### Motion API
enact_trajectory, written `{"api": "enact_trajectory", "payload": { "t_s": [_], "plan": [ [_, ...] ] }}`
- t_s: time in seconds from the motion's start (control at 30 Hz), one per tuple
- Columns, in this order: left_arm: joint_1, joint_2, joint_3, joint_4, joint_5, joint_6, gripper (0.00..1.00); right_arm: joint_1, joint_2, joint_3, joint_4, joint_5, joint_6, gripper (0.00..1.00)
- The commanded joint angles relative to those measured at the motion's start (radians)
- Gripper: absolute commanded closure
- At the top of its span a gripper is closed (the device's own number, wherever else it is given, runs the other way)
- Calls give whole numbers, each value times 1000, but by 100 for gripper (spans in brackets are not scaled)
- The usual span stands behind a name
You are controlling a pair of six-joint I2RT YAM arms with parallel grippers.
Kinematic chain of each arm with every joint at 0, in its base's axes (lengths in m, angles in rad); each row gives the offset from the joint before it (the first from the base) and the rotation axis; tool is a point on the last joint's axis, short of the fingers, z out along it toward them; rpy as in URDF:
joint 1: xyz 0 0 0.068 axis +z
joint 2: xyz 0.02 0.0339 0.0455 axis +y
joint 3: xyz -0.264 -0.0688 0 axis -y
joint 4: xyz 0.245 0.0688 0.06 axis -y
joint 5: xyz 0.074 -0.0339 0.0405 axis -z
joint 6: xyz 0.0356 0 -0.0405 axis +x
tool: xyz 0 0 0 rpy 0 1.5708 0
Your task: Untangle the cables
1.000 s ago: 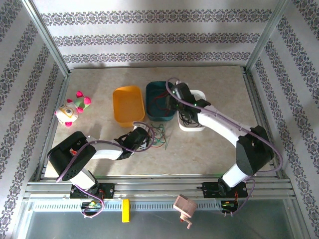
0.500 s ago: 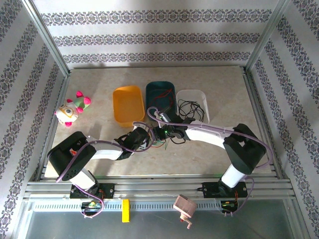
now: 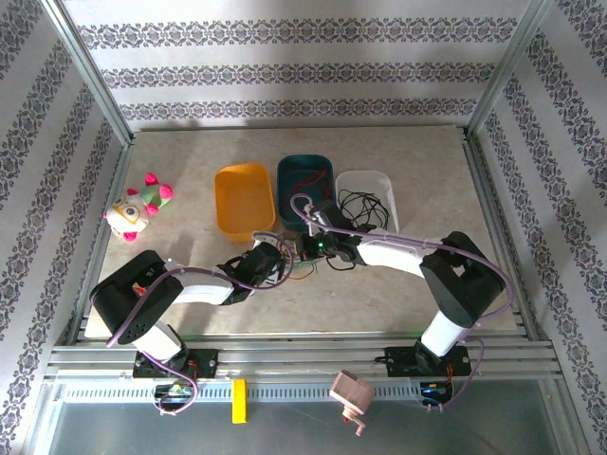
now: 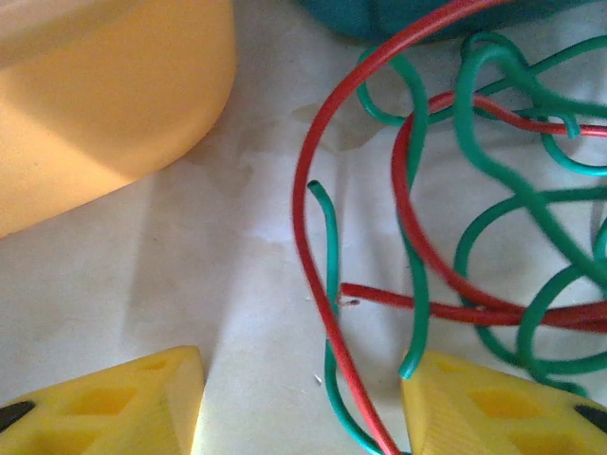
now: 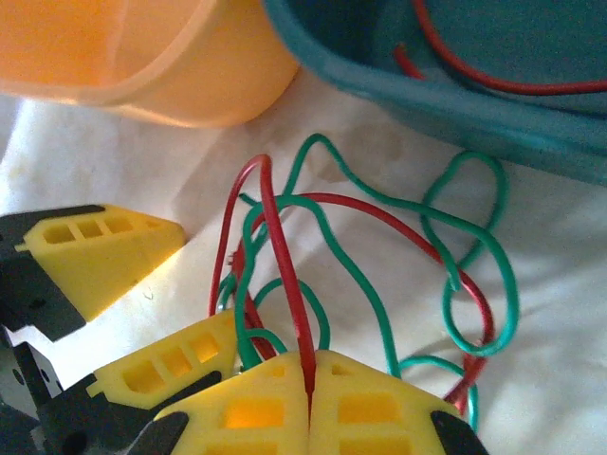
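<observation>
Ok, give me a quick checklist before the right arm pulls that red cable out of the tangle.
1. Right gripper shut on the red cable: ok.
2. Left gripper open, a finger on either side of the strands: ok.
3. Red cable free of the green cable: not ok, they loop through each other.
4. Left fingers clear of the strands beside them: cannot tell.
5. Teal tray right beside the tangle: ok.

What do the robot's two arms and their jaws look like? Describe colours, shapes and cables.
Left arm and right arm: white links, black joints, a purple cord along each. Jaws: yellow wedges with rectangular cut-outs, on black mounts.
</observation>
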Motion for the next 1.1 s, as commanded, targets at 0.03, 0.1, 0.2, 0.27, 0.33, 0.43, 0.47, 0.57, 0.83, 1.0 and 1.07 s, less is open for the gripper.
{"api": "enact_trajectory", "payload": {
  "t_s": [0.03, 0.1, 0.2, 0.27, 0.33, 0.43, 0.47, 0.57, 0.83, 1.0, 1.07],
  "plan": [
    [-5, 19, 20, -12, 0, 3, 44, -23, -67, -31, 87, 19, 75, 99],
    [-5, 29, 28, -17, 4, 2, 44, -28, -89, -36, 90, 47, 90, 99],
    [-5, 37, 38, -23, 2, 2, 45, -31, -124, -50, 99, 105, 121, 100],
    [-5, 39, 40, -24, 5, 4, 45, -32, -148, -61, 102, 135, 129, 100],
    [-5, 35, 38, -26, 5, 3, 45, -31, -170, -75, 101, 163, 130, 100],
    [-7, 19, 20, -12, 2, 1, 46, -32, -179, -86, 90, 171, 122, 100],
    [-7, 11, 13, -4, 1, 1, 45, -32, -175, -89, 88, 166, 119, 100],
    [-7, -26, -17, 28, 0, 2, 46, -33, -156, -88, 61, 138, 117, 100],
    [-7, -172, -119, 186, 27, 0, 35, -22, -57, -63, -40, 70, 81, 98],
    [-7, -152, -94, 202, 91, 17, 23, -21, -10, -19, -95, 71, 74, 84],
    [-7, -126, -68, 188, 113, 25, 19, -19, -1, -7, -104, 77, 68, 76]
  ]
}}
